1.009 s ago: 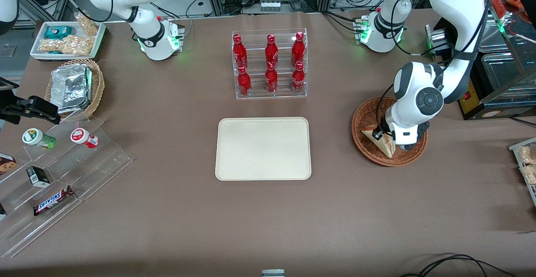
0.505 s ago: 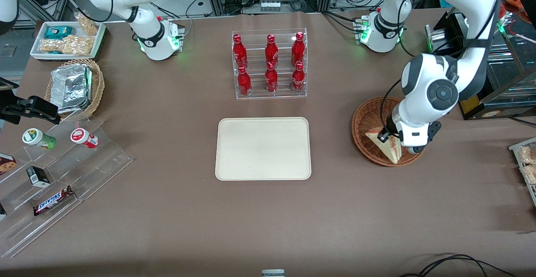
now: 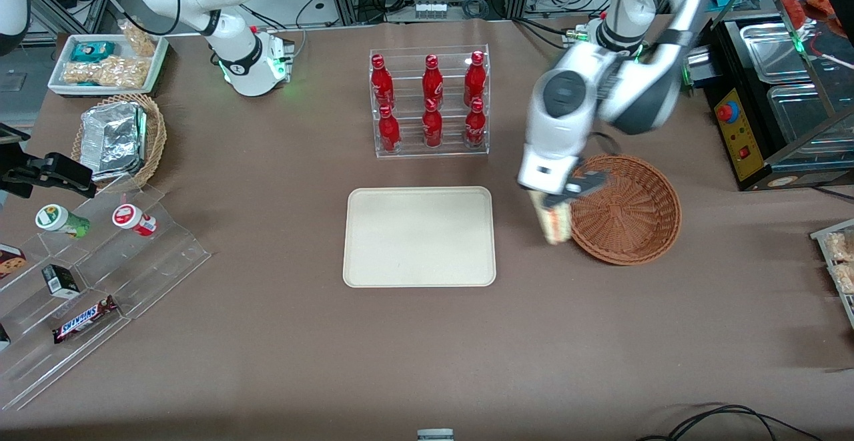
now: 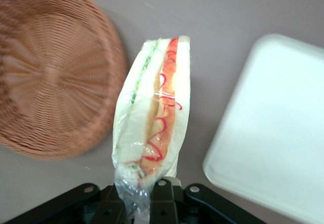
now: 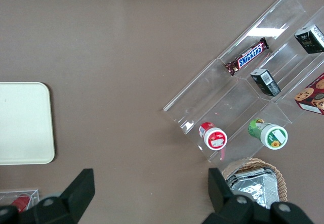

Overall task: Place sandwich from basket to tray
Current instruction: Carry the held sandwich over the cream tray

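Aloft, end effector (image 3: 559, 199) pinches the clear-wrapped sandwich (image 4: 152, 123) between woven basket (image 3: 627, 211) and smooth tray (image 3: 419, 235).

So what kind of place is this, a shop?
Probably a robot lab set up like a snack shop: red bottles in a rack, candy on clear shelves, cables. The gripper carries the sandwich between basket and tray.
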`<state>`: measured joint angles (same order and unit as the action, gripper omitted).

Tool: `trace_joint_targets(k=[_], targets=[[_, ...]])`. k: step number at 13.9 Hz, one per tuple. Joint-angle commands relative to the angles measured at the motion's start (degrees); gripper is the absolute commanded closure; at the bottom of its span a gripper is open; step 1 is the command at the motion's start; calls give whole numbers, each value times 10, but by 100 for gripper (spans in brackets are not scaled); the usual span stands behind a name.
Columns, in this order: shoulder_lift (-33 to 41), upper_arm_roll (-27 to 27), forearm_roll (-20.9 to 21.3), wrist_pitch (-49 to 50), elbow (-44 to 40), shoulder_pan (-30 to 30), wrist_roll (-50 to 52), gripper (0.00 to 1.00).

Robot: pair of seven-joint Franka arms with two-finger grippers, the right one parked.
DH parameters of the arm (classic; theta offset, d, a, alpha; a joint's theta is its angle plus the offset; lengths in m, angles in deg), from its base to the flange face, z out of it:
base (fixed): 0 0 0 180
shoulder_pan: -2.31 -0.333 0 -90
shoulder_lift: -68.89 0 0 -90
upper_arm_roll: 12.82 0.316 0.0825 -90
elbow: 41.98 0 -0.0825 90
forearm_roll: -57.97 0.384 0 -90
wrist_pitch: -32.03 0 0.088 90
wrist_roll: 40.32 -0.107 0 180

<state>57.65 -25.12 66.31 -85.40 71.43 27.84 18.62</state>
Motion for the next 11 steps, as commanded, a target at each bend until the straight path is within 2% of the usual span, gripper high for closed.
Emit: trace_joint_targets(k=[1,3,7,11], targets=[[-103,9,16,11,-92,61,5,95],[-158,8,9,9,-156,87,12,90],[-312,6,-5,10,-347,138,48,91],[-381,6,1,6,-412,155,63,90]])
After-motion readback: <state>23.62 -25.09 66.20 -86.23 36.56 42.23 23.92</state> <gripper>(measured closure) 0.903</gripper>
